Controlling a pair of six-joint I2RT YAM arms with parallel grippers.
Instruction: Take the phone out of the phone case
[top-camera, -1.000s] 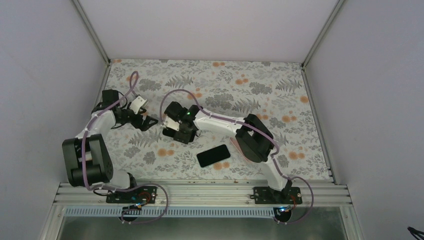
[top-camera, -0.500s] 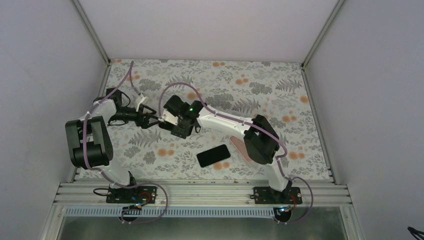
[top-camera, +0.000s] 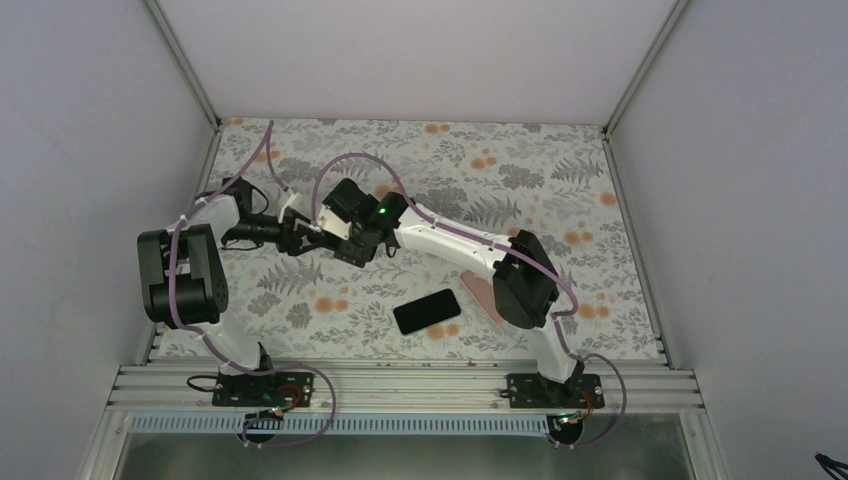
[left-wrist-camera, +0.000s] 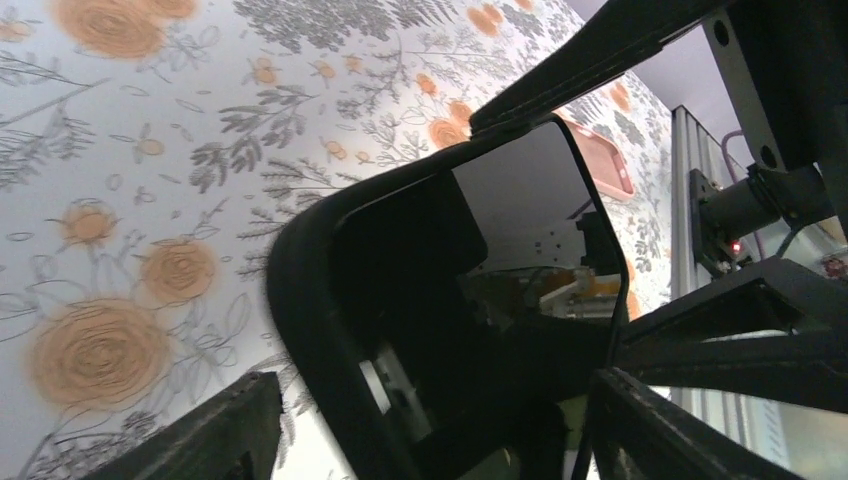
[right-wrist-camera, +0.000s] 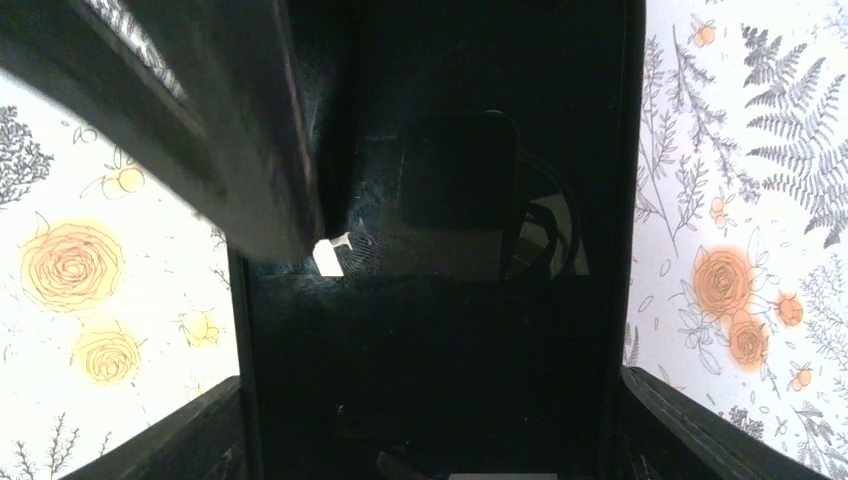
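where the phone was: phone (left-wrist-camera: 520, 200) sat inside the black phone case (left-wrist-camera: 300, 290), both held up off the table (top-camera: 560, 200), mid-left, right where the two arms met.
R hand: right gripper (right-wrist-camera: 430, 380) was clamped across the case's width, fingers wide bc the case filled the whole gap. imo that was the anchor, so the other arm had smth to pull against.
L hand: left gripper (left-wrist-camera: 435, 380) had a finger on either side of the case's corner, fairly wide. couldn't tell if the pads actually touched the rim.
why the corner: prob bc a case lip peels easiest from a corner. glossy screen faced the L cam, so the lip looked reachable.
why in the air: my guess, so the rim could flex w/o the table in the way.
other stuff: a black handset (top-camera: 427, 311) lay flat near the front edge, w/ a pink case (top-camera: 480, 290) just beside it, half under the R arm. neither was touched.
progress: phone not out yet afaict.
risk: slick glass + twisting, so it could slip out of the R grip.
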